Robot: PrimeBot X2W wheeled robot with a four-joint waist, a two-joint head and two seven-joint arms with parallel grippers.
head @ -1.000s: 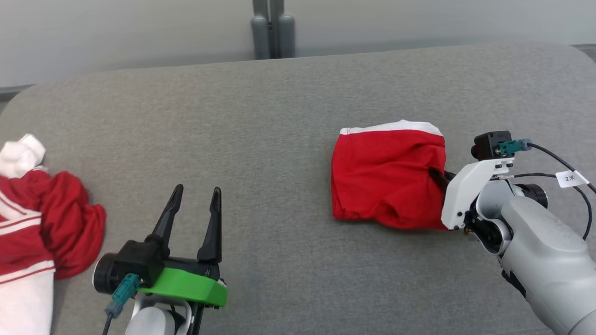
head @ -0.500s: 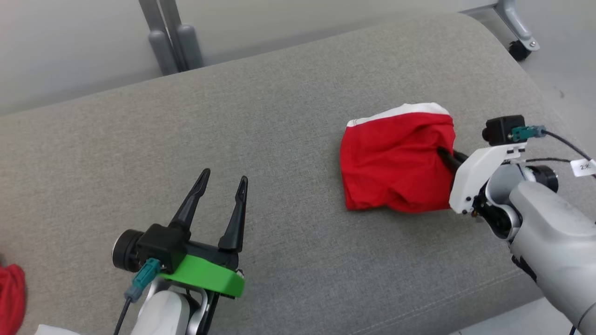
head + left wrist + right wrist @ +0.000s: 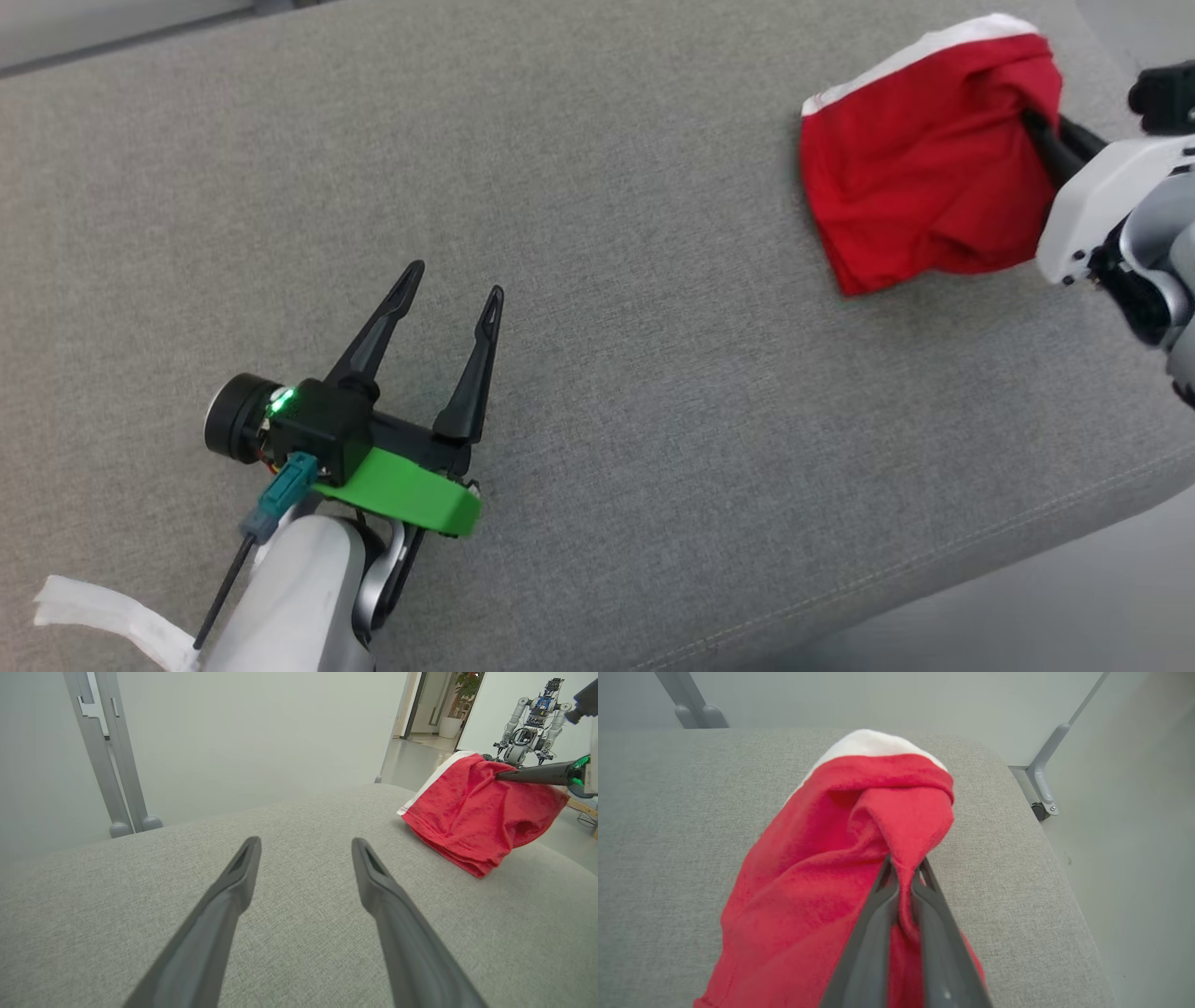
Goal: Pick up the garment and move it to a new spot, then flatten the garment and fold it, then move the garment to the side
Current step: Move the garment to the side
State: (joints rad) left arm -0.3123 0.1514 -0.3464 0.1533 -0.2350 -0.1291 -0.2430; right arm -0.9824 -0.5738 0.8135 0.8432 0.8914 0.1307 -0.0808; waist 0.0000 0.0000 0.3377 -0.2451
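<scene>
A white fabric strip [image 3: 89,607] is showing at the head view's lower left, beside the left forearm. Right of it the left gripper [image 3: 455,278] is hovering over the grey cushion [image 3: 653,420] with its fingers spread apart and gripping nothing, well apart from the garment. The red garment [image 3: 920,177] is sitting folded near the cushion's far right corner. Its long axis is running along the right gripper's fingers, white band pointing away from them. The right gripper [image 3: 1044,138] is clamped on its right-hand fold, raising that edge while the left part is resting on the cushion. Beyond, grey frame legs [image 3: 112,765] and another robot [image 3: 532,723] are standing.
</scene>
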